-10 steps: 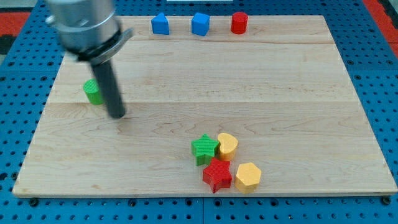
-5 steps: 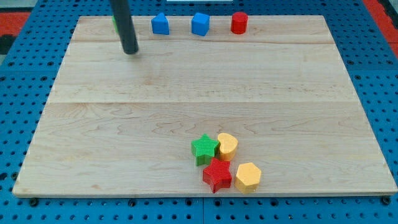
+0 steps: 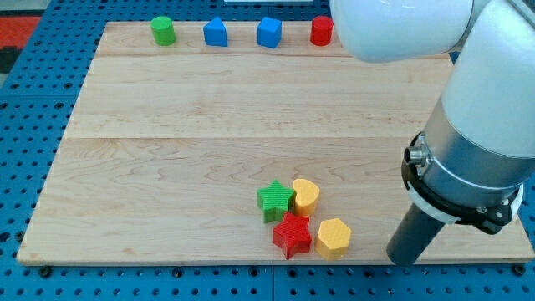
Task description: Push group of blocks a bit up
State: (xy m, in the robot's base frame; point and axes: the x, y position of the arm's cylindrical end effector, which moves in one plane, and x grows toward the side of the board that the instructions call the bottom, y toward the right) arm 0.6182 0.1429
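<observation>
A cluster of blocks sits near the view's bottom centre: a green star (image 3: 275,201), a yellow heart-like block (image 3: 306,196), a red star (image 3: 292,235) and a yellow hexagon (image 3: 334,237), all touching or nearly so. My tip (image 3: 403,258) rests on the board at the view's bottom right, a short way to the right of the yellow hexagon and apart from it. The large arm body fills the view's right side and top right.
Along the view's top edge stand a green cylinder (image 3: 162,31), a blue house-shaped block (image 3: 216,33), a blue cube (image 3: 269,33) and a red cylinder (image 3: 321,31), partly beside the arm. The wooden board (image 3: 167,167) lies on a blue pegboard.
The green cylinder went from the view's left up to the top row. My tip has since swung from the top left to the bottom right, beside the yellow hexagon.
</observation>
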